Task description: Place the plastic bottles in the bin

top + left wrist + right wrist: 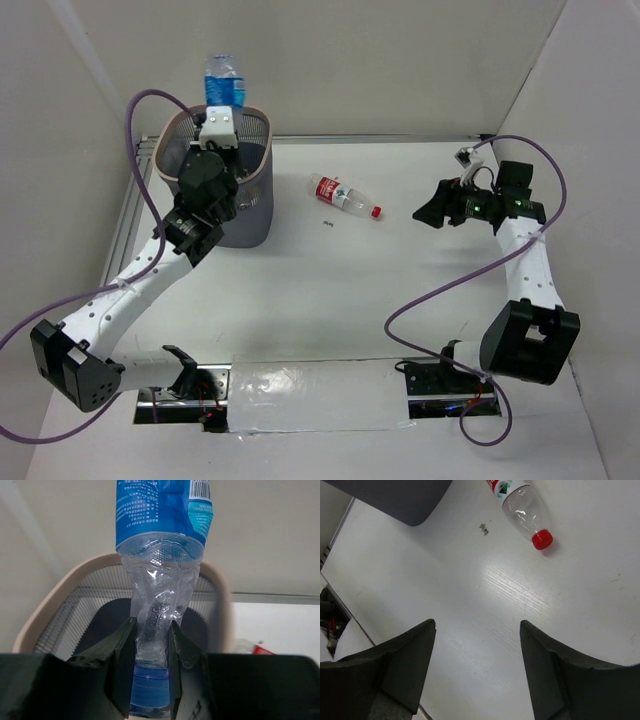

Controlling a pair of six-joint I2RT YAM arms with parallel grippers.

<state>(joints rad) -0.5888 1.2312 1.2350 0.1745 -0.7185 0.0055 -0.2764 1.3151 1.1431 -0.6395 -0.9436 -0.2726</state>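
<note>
My left gripper (220, 112) is shut on the neck of a clear bottle with a blue label (224, 82) and holds it cap-down over the open mouth of the dark mesh bin (255, 195). In the left wrist view the fingers (122, 650) squeeze the crumpled neck of this bottle (160, 580), with the bin's pale rim (50, 605) below. A clear bottle with a red label and red cap (343, 195) lies on the table right of the bin; it also shows in the right wrist view (522, 510). My right gripper (430, 212) (477, 630) is open and empty, right of that bottle.
A small dark speck (327, 223) lies on the table near the red-capped bottle. A metal rail (130, 210) runs along the table's left edge beside the bin. White walls close in the back and both sides. A shiny taped strip (310, 400) lies between the arm bases.
</note>
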